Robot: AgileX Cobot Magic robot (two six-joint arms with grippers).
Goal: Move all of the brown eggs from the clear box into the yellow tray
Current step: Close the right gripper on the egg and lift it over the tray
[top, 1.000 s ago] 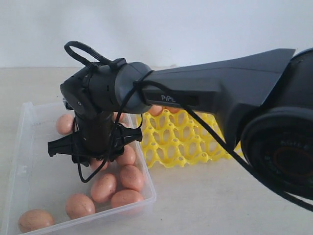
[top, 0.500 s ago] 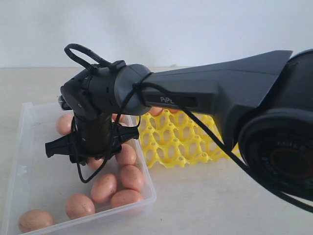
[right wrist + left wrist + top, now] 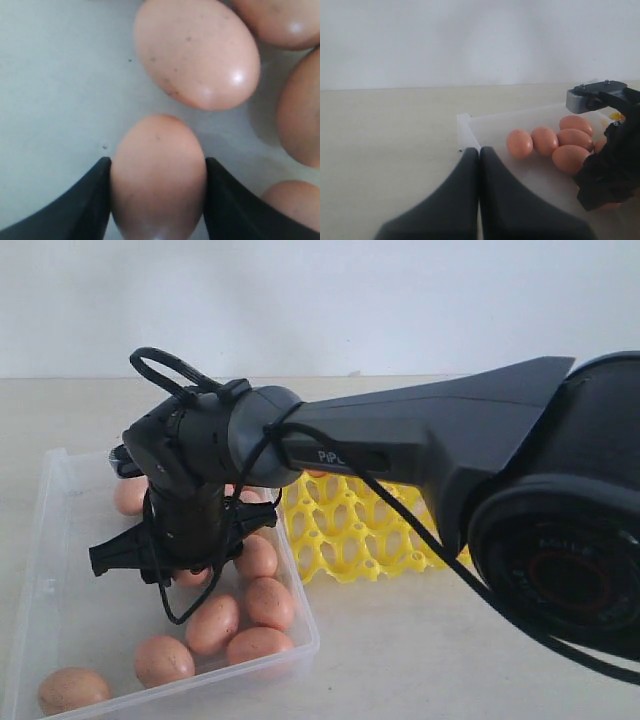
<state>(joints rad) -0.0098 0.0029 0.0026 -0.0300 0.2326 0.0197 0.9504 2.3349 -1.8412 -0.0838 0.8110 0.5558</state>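
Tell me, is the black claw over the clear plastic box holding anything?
Yes: the right claw grips a pinkish-brown speckled egg, fingers pressing both sides.

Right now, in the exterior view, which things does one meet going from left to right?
The clear box's left wall → right pincer, closed on a brown egg → yellow tray → arm's big round joint.

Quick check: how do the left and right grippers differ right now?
The left black gripper has its jaws shut together on nothing; the right black gripper has its jaws apart, closed on a pinkish-brown speckled egg. The left sits by a corner of the clear plastic box, short of the eggs; the right is down among them inside it. Both are dark and tapered.
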